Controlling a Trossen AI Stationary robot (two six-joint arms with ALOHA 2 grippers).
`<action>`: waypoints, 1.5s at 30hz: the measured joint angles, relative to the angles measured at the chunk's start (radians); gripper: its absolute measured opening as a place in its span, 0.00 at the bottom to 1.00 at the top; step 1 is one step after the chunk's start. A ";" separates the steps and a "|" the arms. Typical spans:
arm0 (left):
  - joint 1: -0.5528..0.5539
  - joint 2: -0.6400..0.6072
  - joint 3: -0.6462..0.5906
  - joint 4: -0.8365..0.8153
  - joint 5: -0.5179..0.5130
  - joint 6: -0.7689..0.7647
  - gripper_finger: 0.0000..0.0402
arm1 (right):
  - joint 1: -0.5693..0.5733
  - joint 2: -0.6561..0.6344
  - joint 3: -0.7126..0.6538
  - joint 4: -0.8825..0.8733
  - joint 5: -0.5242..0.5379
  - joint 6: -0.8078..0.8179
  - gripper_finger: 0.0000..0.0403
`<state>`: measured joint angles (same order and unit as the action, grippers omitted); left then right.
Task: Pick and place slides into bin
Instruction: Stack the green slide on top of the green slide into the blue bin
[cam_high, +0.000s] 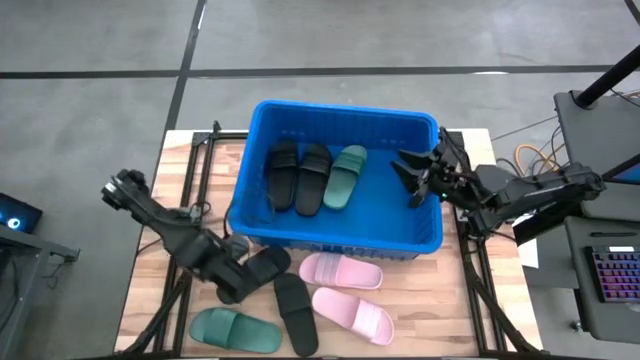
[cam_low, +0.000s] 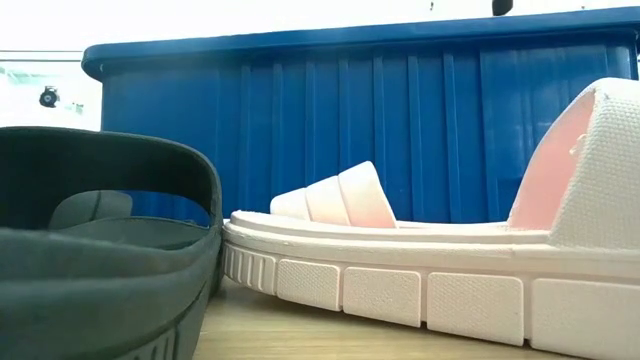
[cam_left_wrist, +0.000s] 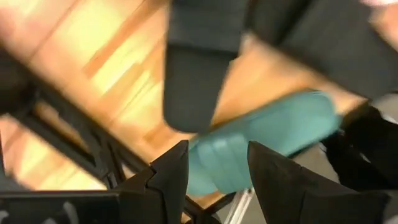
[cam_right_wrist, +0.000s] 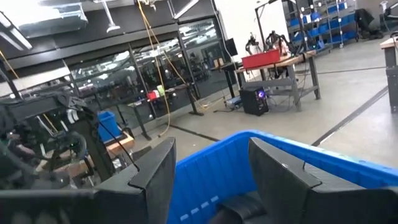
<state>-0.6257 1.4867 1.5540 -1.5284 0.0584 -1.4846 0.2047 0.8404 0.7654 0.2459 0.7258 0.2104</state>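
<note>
The blue bin stands on the wooden table and holds two black slides and one dark green slide, lying flat on its floor. In front of it on the table lie two black slides, a dark green slide and two pale pink slides. My left gripper is open and well above the table beside the nearer black slide, with the green slide beyond its fingers. My right gripper is open and empty over the bin's right part.
The bin's front wall rises right behind the slides on the table. Black frame rails run along the table's left and right sides. A keyboard and cables lie off the table's right edge.
</note>
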 joint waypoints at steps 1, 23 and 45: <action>-0.002 0.012 -0.023 0.007 0.020 -0.031 0.37 | 0.000 0.005 0.000 0.000 0.000 0.000 0.48; -0.091 0.288 -0.077 0.243 0.194 -0.134 0.37 | 0.000 0.012 0.000 -0.003 0.000 0.025 0.48; -0.155 0.371 -0.081 0.344 0.254 -0.264 0.37 | 0.000 0.014 0.000 -0.011 0.000 0.021 0.48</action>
<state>-0.7810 1.8580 1.4731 -1.1842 0.3125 -1.7488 0.2043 0.8543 0.7654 0.2348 0.7258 0.2317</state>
